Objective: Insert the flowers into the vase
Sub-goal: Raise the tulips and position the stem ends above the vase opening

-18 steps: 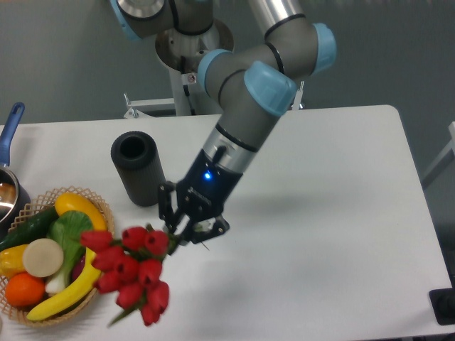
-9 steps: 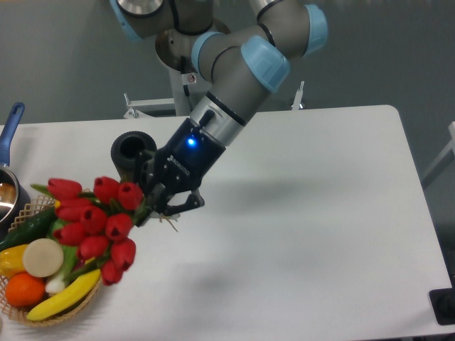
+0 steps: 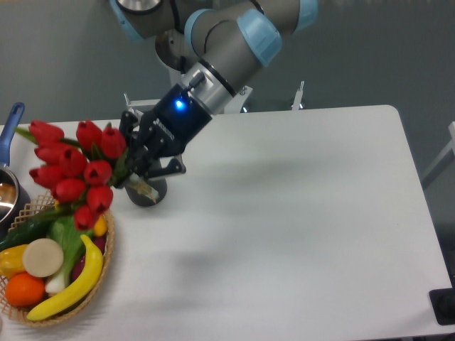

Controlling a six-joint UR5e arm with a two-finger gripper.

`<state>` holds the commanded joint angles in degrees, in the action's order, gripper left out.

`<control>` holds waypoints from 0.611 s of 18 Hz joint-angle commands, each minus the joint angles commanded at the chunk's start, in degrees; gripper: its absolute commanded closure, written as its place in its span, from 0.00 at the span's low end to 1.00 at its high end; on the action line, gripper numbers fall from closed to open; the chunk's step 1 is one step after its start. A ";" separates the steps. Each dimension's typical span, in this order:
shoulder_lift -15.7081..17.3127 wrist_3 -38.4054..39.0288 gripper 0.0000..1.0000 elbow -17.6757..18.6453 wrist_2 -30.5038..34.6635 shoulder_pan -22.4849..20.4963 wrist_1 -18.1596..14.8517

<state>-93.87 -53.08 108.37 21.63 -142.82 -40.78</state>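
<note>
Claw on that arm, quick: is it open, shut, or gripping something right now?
Claw: shut on the flowers, gripping the stems and holding the bunch up in the air beside the vase.

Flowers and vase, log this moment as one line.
pincer: shut on flowers | flowers: airborne, blooms left over basket | vase: upright, mostly hidden behind pincer | insertion: not yet done
</note>
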 joint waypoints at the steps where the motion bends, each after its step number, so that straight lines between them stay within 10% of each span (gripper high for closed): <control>1: 0.00 -0.18 0.81 0.09 -0.44 0.00 0.00; 11: 0.97 -1.76 0.81 0.61 -0.80 0.62 0.00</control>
<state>-92.90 -54.84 108.98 20.83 -142.21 -40.78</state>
